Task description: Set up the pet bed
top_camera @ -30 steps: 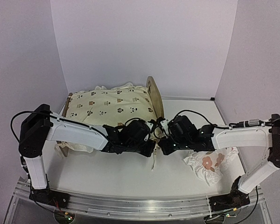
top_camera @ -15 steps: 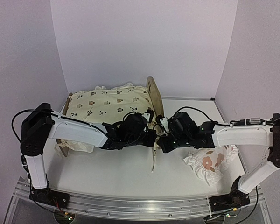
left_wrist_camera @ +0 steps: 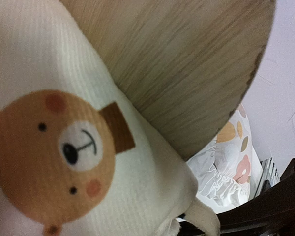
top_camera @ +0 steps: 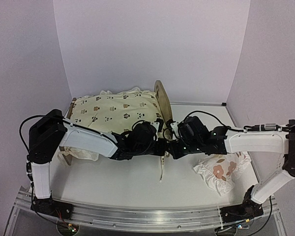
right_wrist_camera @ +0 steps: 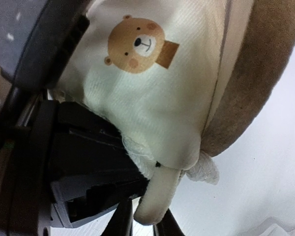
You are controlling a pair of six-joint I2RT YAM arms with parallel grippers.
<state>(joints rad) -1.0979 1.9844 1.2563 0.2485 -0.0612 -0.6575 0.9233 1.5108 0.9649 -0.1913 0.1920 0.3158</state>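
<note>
**Position of work.** The pet bed (top_camera: 162, 98) stands at the left rear of the table (top_camera: 113, 182), with its headboard (left_wrist_camera: 187, 73) towards the centre. The cream cushion (top_camera: 118, 110) lies across the frame. The ruffled pillow (top_camera: 220, 172) lies apart on the right, not yet placed.

**Change observed.** Over the last second the left wrist has moved inwards, away from the table edge, to the near corner of the cushion beside the headboard. The left arm's elbow has swung in with it. The cushion itself has not visibly shifted on the frame.

**Left gripper (top_camera: 160, 146).** It is fully closed at the cushion corner. Its wrist view is filled by bear-print fabric pressed against the headboard, and its fingers do not show. I cannot confirm whether any cloth is caught between them.

**Right gripper (right_wrist_camera: 145, 223).** The jaws stand narrow, a little wider than a moment ago. The tie string (right_wrist_camera: 155, 201) at the cushion corner hangs between its fingers (right_wrist_camera: 122, 221). I cannot tell whether the string is pinched or just let go.

**Assessment.** I judge this to be the end of seating the cushion's headboard corner. The right jaws' easing suggests a release. The corner looks tucked against the headboard, so the pillow appears to be the outstanding item.
</note>
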